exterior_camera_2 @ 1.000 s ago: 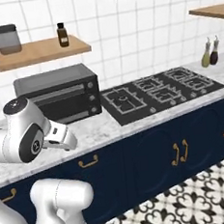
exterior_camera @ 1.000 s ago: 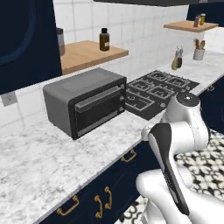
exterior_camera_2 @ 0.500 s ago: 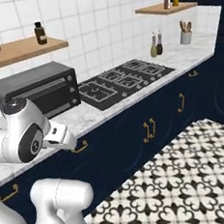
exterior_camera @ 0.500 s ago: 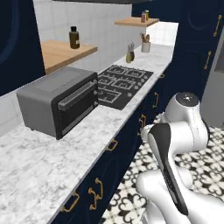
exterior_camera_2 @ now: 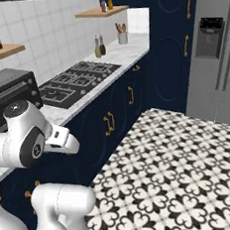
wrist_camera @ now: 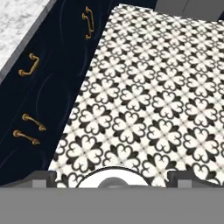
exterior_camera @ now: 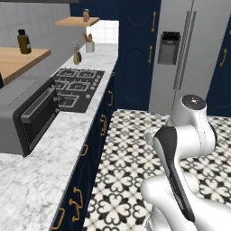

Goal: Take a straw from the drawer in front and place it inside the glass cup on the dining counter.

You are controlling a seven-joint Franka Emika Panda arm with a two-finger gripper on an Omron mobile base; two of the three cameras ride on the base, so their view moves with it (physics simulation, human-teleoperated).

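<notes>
– Straw whereabouts?

– Cannot tell. Presumably shut away in the drawer, also not located. Just patterned floor (wrist_camera: 144, 100) below the hand, navy cabinet fronts (wrist_camera: 48, 87) with gold handles to one side.

– Gripper?

– Gripper (wrist_camera: 112, 176) spread fully wide, fingertips (wrist_camera: 41, 177) well apart, grasping nothing, touching nothing, hanging over the floor.

– Risks from here?

– Could mistake a gold-handled cabinet door for the drawer and pull the wrong front. Could clip the marbled bench (exterior_camera: 36, 180) edge with the folded arm (exterior_camera_2: 25, 140), tucked just beside it. Later, likely trouble pinching something so thin: easy to close off-centre and flick it aside, or let it tilt and miss the glass cup.

– Advice?

– Find the drawer first, then approach square to it.
</notes>
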